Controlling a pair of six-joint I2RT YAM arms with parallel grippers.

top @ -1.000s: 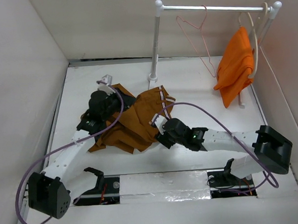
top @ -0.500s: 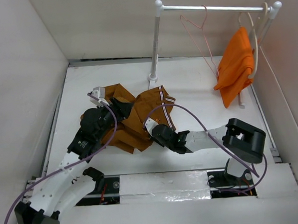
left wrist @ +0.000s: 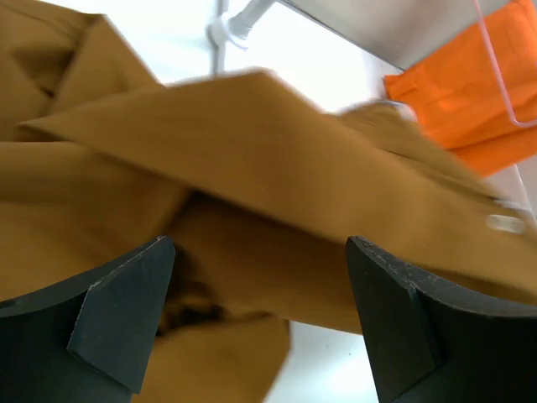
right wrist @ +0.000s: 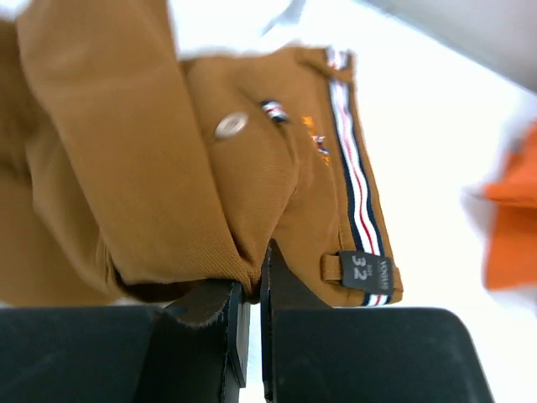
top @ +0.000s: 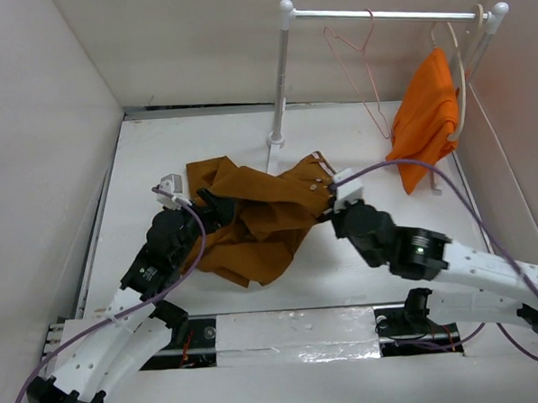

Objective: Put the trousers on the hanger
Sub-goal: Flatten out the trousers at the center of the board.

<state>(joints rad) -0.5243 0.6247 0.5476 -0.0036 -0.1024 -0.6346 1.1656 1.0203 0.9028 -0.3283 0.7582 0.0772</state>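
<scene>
**Op:** Where were the trousers?

**Me:** Trousers [top: 256, 216] were bunched on the table [top: 158, 153], left of centre, between my two grippers. The waistband [right wrist: 357, 180] end was on my right side.

**Op:** Right gripper?

**Me:** Right gripper [right wrist: 252, 290] was all but closed, with a fold of brown cloth pinched between the fingers [right wrist: 201, 332]. The grip sat just beside the striped waistband, near the size tag [right wrist: 362, 267]. A button [right wrist: 231, 126] showed further up the cloth.

**Op:** Left?

**Me:** Left gripper [left wrist: 260, 319] was spread wide and held nothing. It was at the left edge of the heap. Cloth lay just ahead of the fingers [left wrist: 117, 311], but I couldn't tell whether the tips touched it.

**Op:** Hanger?

**Me:** Hanger [top: 353, 84] hung by its hook on the rail [top: 377, 16] at the back right, well apart from the trousers. They weren't on it yet. An orange garment [top: 424, 117] hung just beside it, further right on the same rail, on a cream hanger [top: 461, 74]. My left wrist camera caught both past the cloth, blurred.
</scene>
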